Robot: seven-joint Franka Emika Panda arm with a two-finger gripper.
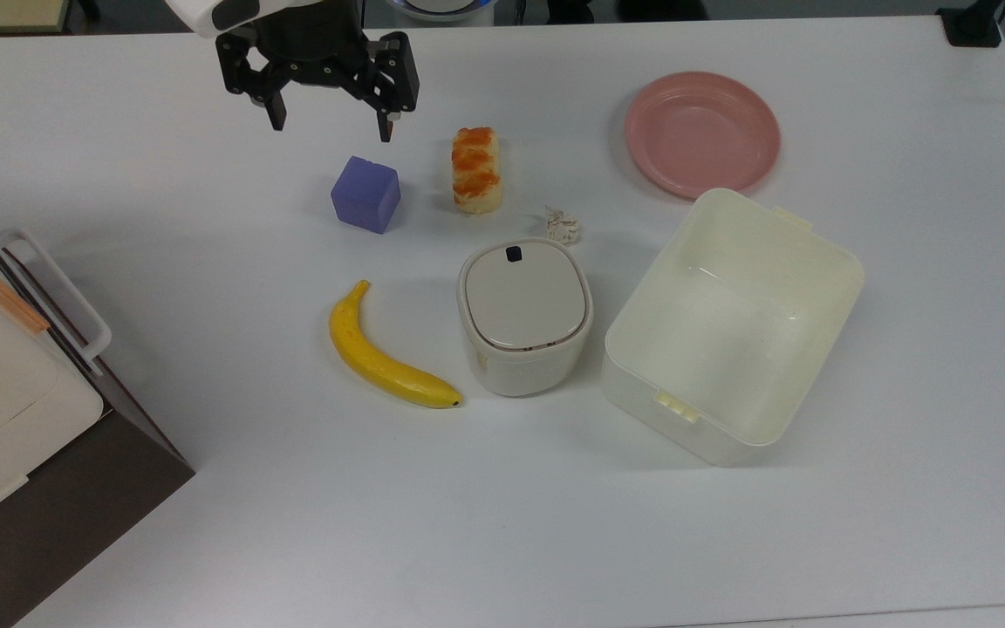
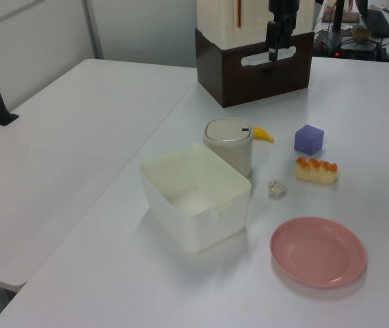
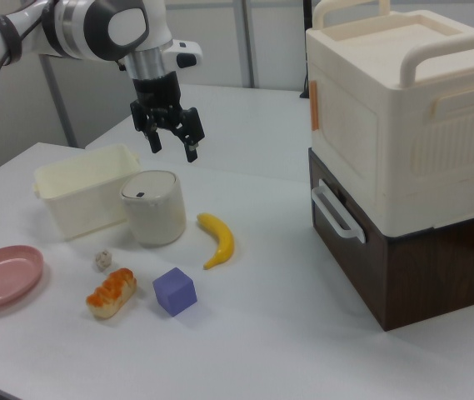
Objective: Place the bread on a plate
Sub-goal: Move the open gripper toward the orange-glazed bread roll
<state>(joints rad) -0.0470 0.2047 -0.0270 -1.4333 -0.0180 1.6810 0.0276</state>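
Spread wide and holding nothing, the claw hangs above the table, up from the purple cube in the top view. The bread, a small pale-yellow roll with orange-brown glaze on top, lies flat just beside the cube on the top view's right. Farther right sits the pink plate, bare. Below the plate the cream tub stands open with nothing inside. A lidded pot stands below the bread, between the tub and the banana.
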